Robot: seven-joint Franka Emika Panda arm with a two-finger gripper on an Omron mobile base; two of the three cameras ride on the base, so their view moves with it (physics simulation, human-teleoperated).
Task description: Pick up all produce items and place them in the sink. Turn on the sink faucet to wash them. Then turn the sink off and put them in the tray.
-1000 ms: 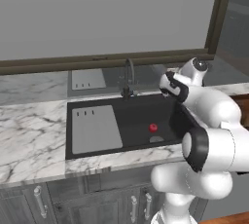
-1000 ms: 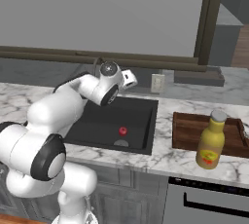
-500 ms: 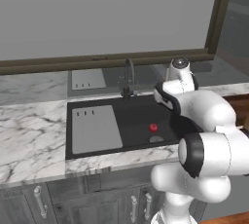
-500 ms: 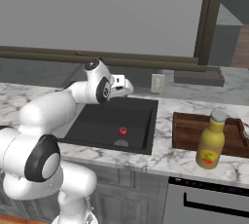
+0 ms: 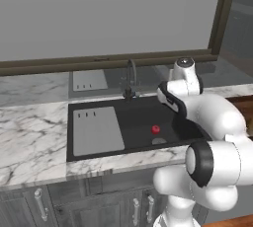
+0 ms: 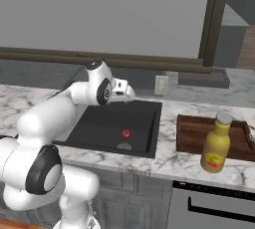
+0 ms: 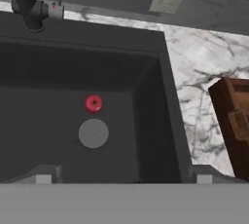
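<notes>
Down in the sink (image 5: 99, 149), just beside its round drain (image 7: 93, 133), sits the small glossy red fruit (image 7: 94, 103): probably light, firm, slippery; best pinched across its middle. Above the sink hangs the pincer (image 6: 127, 93), released.

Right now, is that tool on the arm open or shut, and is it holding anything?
Tool: open and empty, hanging above the sink; the red fruit lies loose on the basin floor by the drain.
</notes>
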